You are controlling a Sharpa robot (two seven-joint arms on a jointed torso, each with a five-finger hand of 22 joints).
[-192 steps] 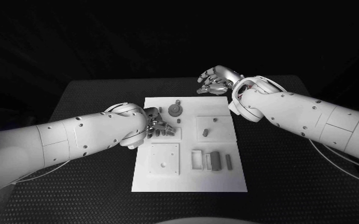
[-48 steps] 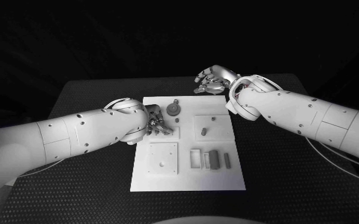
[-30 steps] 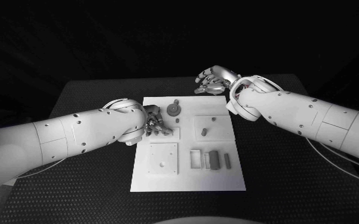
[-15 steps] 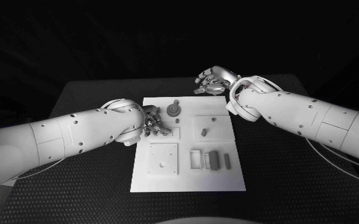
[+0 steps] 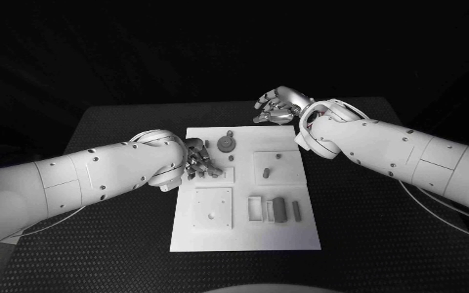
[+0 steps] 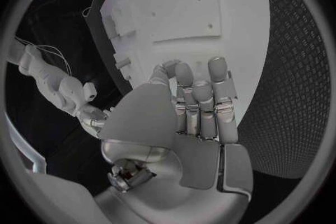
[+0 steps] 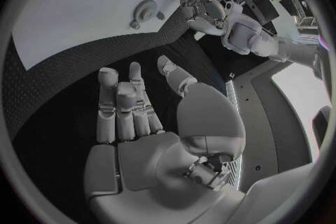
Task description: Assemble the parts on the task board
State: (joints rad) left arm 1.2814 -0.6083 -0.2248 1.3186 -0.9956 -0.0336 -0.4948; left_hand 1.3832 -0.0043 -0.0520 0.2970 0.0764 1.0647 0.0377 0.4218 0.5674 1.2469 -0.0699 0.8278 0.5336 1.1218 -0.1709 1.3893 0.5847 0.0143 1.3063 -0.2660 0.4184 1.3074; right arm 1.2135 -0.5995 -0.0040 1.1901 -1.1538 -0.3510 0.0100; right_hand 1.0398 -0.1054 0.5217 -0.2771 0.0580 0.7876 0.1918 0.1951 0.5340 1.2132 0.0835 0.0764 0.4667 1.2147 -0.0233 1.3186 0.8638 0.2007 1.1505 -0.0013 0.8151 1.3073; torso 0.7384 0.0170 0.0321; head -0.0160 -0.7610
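The white task board [image 5: 245, 228] lies in the middle of the table. My left hand [image 5: 202, 161] hangs over the board's left side, fingertips down beside a small square plate [image 5: 219, 173]; the fingers [image 6: 199, 92] lie close together with the thumb bent in, and whether they pinch a part is hidden. A round grey part [image 5: 227, 144] stands just beyond the left hand. A peg [image 5: 266, 169] stands in the right-hand plate, and grey blocks [image 5: 281, 209] lie nearer me. My right hand [image 5: 280, 106] hovers past the board's far edge, holding nothing, its fingers [image 7: 122, 106] loosely apart from the thumb.
A larger square plate [image 5: 213, 207] sits on the board's near left. Black textured table [image 5: 117, 239] surrounds the board on all sides. In the right wrist view the board [image 7: 77, 5] and my left hand [image 7: 204, 10] lie ahead.
My left hand has crept slightly over the board's left side. The right hand has stayed almost where it was beyond the far edge.
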